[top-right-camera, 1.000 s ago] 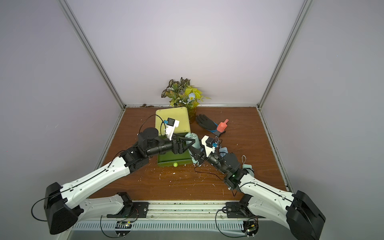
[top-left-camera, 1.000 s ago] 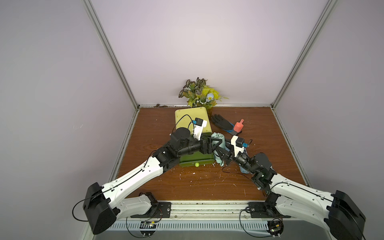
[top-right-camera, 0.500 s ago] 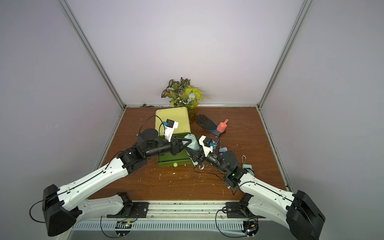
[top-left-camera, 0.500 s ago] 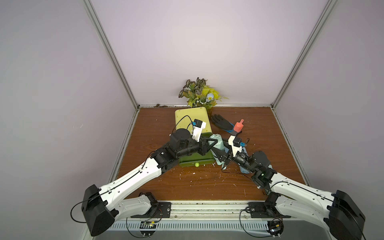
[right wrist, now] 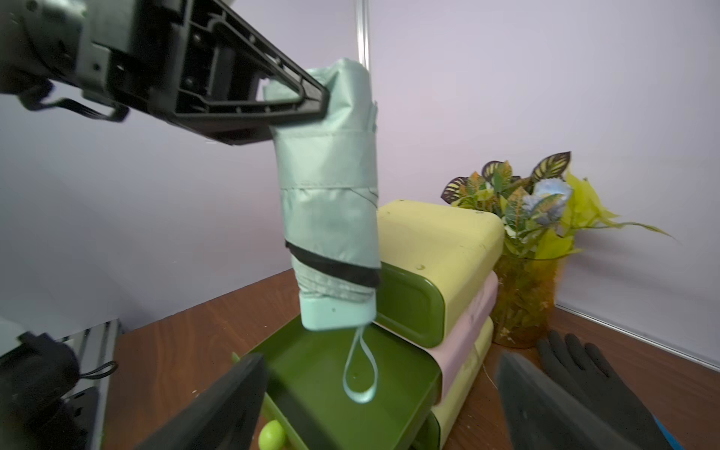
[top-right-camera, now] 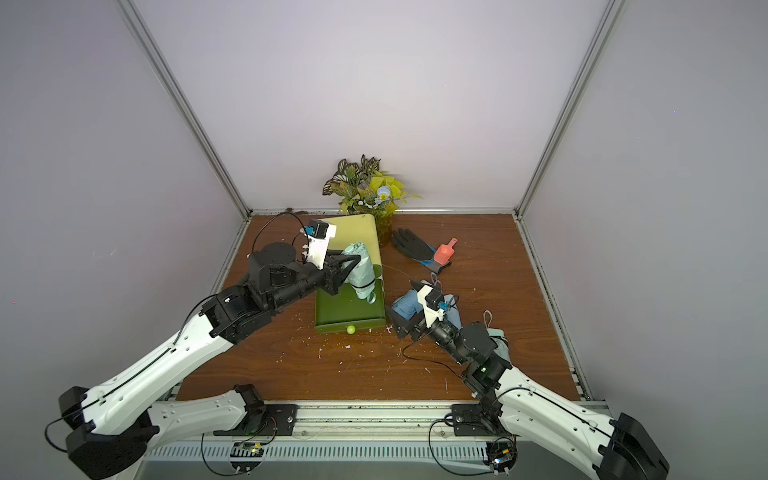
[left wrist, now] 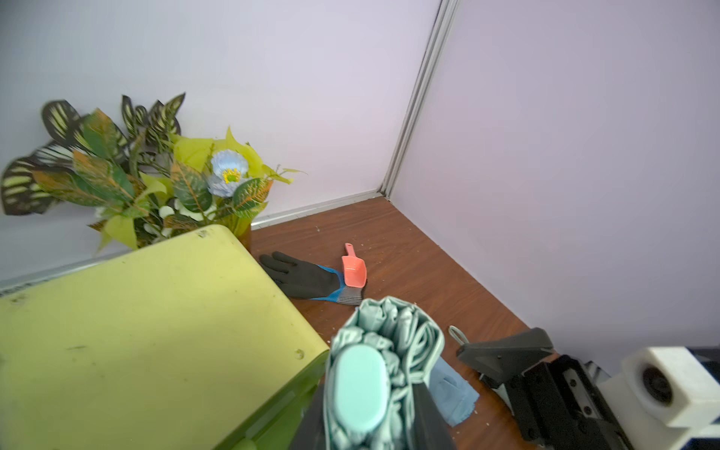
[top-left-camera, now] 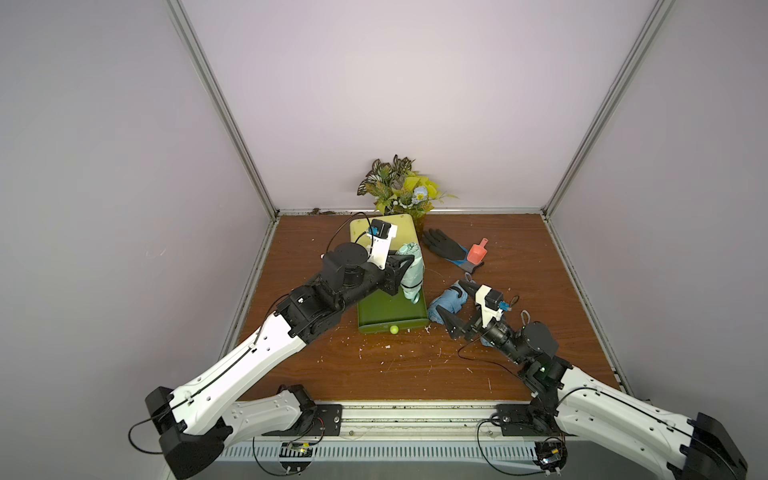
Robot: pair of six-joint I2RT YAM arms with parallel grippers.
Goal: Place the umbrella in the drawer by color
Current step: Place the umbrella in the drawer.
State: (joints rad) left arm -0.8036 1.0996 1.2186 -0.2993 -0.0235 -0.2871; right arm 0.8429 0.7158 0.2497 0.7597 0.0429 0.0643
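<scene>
right gripper (top-left-camera: 458, 306): near right, low over the brown wooden table (top-left-camera: 415, 374), jaws spread wide, nothing in them
blue folded umbrella (top-left-camera: 444, 308): lying on the table, right of the drawer, at the right gripper
dark green plastic drawer (top-left-camera: 384, 311): pulled out toward the near side, round lime knob (top-left-camera: 393, 329) on its front
left gripper (top-left-camera: 405, 274): clamped on the upper part of the mint-green folded umbrella (right wrist: 329, 210)
mint-green folded umbrella: upright, handle end down, over the open drawer; wrist loop hangs below it
yellow plastic drawer cabinet (left wrist: 136, 331): behind the open drawer
far: black work glove (top-left-camera: 442, 245), coral plastic scoop (top-left-camera: 477, 253) at its cuff, leafy potted plant (top-left-camera: 399, 187) at the back wall
</scene>
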